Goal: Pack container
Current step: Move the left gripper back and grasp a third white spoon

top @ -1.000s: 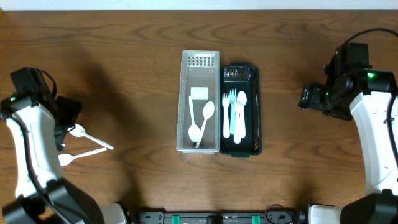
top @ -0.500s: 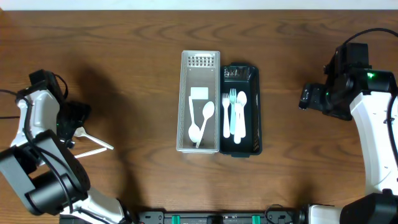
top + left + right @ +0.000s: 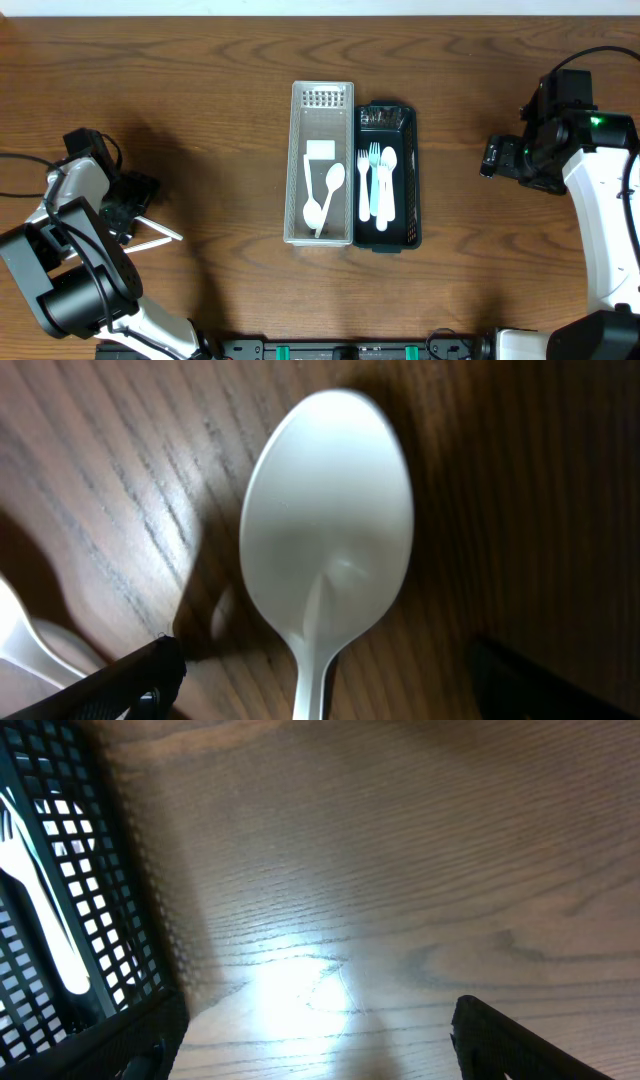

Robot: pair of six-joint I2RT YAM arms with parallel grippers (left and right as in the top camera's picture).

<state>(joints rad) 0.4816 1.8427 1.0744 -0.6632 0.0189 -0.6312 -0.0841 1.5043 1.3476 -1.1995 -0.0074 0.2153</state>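
The left end effector (image 3: pixel 325 665) is spread astride a white spoon (image 3: pixel 328 560) near the table's (image 3: pixel 400 870) left edge; the right end effector (image 3: pixel 315 1030) is spread near the right edge.

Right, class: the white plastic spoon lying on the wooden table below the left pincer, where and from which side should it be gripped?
Grip the white plastic spoon at its narrow neck, coming straight down with the left pincer astride it. It lies flat; the bowl is wide and rounded, likely to slip.
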